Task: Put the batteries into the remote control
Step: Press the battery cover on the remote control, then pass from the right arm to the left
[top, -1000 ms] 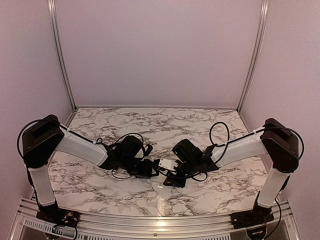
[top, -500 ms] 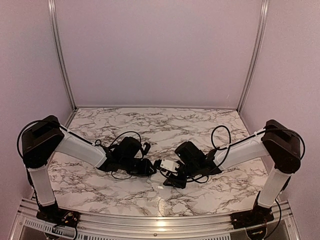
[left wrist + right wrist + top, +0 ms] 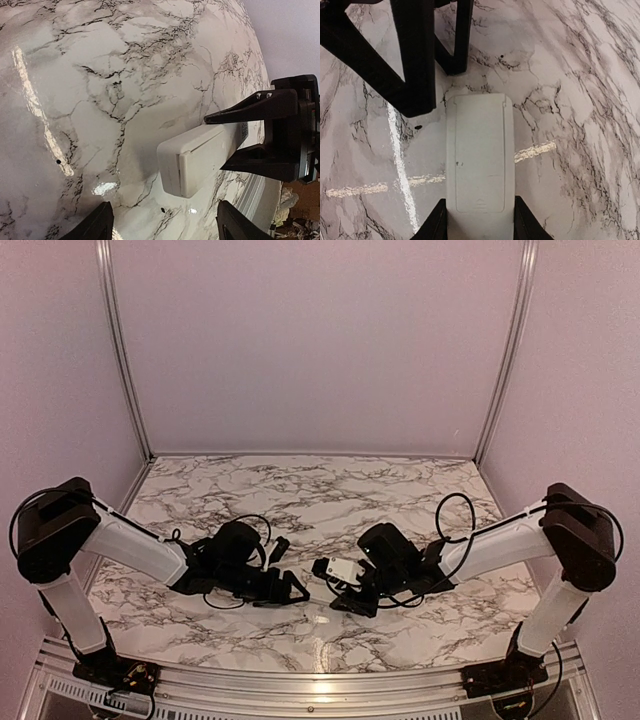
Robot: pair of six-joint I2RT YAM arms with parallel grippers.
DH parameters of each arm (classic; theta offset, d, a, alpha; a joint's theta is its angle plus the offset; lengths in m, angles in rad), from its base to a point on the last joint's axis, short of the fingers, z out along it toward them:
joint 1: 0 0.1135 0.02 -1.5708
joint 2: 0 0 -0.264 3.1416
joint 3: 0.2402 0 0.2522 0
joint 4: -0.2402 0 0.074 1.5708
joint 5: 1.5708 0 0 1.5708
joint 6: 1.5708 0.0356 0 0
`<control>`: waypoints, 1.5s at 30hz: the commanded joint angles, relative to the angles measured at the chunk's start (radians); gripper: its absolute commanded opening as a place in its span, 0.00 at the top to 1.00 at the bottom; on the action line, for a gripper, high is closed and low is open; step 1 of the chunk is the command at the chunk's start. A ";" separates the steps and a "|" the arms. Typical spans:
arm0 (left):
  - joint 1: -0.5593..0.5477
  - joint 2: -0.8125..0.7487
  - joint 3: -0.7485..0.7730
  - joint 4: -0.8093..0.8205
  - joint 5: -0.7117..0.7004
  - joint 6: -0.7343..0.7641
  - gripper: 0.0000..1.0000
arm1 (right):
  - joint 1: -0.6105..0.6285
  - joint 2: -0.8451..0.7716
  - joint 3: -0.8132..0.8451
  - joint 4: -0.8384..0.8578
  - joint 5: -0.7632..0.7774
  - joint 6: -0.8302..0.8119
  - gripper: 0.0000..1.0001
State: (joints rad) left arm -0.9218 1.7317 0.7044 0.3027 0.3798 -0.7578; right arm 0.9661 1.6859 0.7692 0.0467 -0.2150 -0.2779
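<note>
Toward the front of the marble table (image 3: 330,490), at its middle, the two pincers face each other. The right pincer (image 3: 480,222) is closed to a narrow gap on the remote control (image 3: 480,155), clamping its long sides at one end (back face up, cover (image 3: 481,180) seated in place). The remote's free end points at the left pincer (image 3: 285,588), which is spread wide, holds nothing, and stops just short of that end without touching it. The remote sits low over the marble; contact cannot be told. Farther off, the table runs to a plain back wall (image 3: 320,340).
</note>
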 commanded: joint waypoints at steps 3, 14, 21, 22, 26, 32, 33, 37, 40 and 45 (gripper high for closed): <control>0.002 0.057 0.008 0.072 0.054 -0.041 0.29 | 0.032 -0.033 0.024 0.022 -0.003 -0.025 1.00; 0.003 0.089 -0.003 0.224 0.153 -0.116 0.52 | 0.066 -0.051 0.052 0.023 0.023 -0.040 1.00; 0.003 0.051 -0.049 0.320 0.202 -0.150 0.72 | 0.066 -0.085 0.036 0.039 0.028 -0.046 1.00; 0.003 0.048 -0.055 0.332 0.207 -0.155 0.75 | 0.066 -0.091 0.031 0.041 0.028 -0.047 1.00; 0.006 0.031 -0.077 0.369 0.221 -0.172 0.79 | 0.066 -0.125 0.014 0.053 0.027 -0.050 1.00; 0.023 0.020 -0.114 0.454 0.244 -0.220 0.80 | 0.066 -0.168 -0.016 0.070 0.035 -0.050 1.00; 0.027 0.019 -0.122 0.465 0.248 -0.230 0.80 | 0.066 -0.174 -0.022 0.074 0.035 -0.050 1.00; 0.034 0.015 -0.129 0.492 0.260 -0.259 0.77 | 0.066 -0.183 -0.028 0.081 0.037 -0.052 1.00; 0.032 0.004 -0.098 0.419 0.240 -0.213 0.71 | 0.068 -0.175 -0.018 0.077 0.028 -0.055 1.00; 0.022 -0.004 -0.012 0.217 0.180 -0.116 0.56 | 0.070 -0.143 0.018 0.048 0.035 -0.057 1.00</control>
State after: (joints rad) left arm -0.8955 1.7496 0.6277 0.7025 0.6075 -0.9619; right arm 1.0294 1.5333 0.7380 0.0734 -0.1913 -0.3271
